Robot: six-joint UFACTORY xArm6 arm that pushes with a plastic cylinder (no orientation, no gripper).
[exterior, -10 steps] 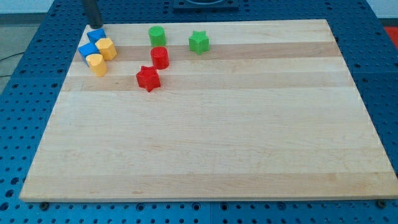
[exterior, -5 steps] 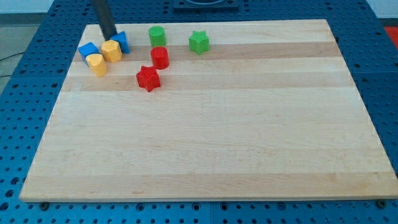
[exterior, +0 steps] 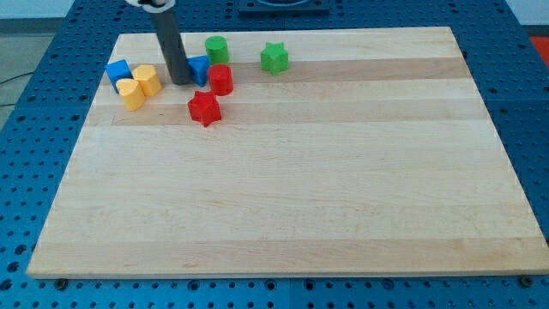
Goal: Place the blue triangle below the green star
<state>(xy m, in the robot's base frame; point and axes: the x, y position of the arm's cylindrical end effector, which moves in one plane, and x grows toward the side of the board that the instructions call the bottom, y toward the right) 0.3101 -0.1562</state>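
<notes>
The blue triangle (exterior: 200, 69) lies near the board's top left, touching the red cylinder (exterior: 220, 79) on its right. My tip (exterior: 181, 81) stands right against the triangle's left side. The green star (exterior: 274, 57) sits further to the view's right, near the top edge, apart from the triangle.
A green cylinder (exterior: 216, 49) stands just above the triangle and red cylinder. A red star (exterior: 204, 108) lies below them. At the left are a blue cube (exterior: 119, 72) and two yellow blocks (exterior: 147, 80) (exterior: 131, 93). The wooden board (exterior: 292, 189) lies on a blue perforated table.
My tip has swept to the right and slightly down, pushing the blue triangle from beside the yellow blocks to against the red cylinder. The yellow blocks shifted slightly.
</notes>
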